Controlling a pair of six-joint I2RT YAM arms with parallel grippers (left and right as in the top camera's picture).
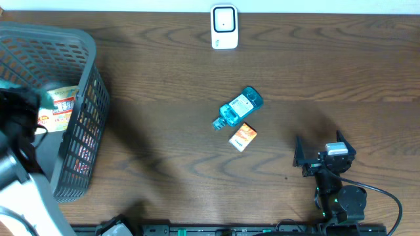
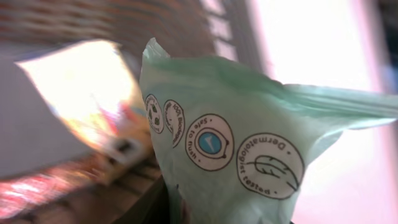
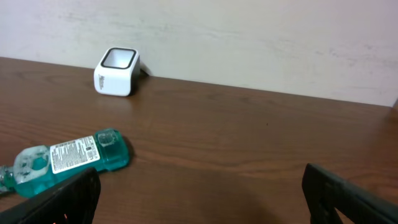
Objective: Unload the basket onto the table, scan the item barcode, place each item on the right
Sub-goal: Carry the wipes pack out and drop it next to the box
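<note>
A pale green wipes packet (image 2: 249, 155) with round printed badges fills the left wrist view, rising from the bottom edge where my left gripper (image 2: 205, 216) is shut on it. Its barcode does not show. In the overhead view the left arm (image 1: 16, 124) hangs over the grey basket (image 1: 82, 151) at the far left. The white scanner (image 1: 224, 26) (image 3: 116, 71) stands at the table's back edge. My right gripper (image 1: 318, 141) (image 3: 199, 193) rests open near the front right with nothing between its fingers.
A teal mouthwash bottle (image 1: 237, 109) (image 3: 68, 158) lies mid-table beside a small orange box (image 1: 243, 137). An orange and white packet (image 1: 59, 108) (image 2: 81, 93) lies inside the basket. A white wall runs behind the scanner.
</note>
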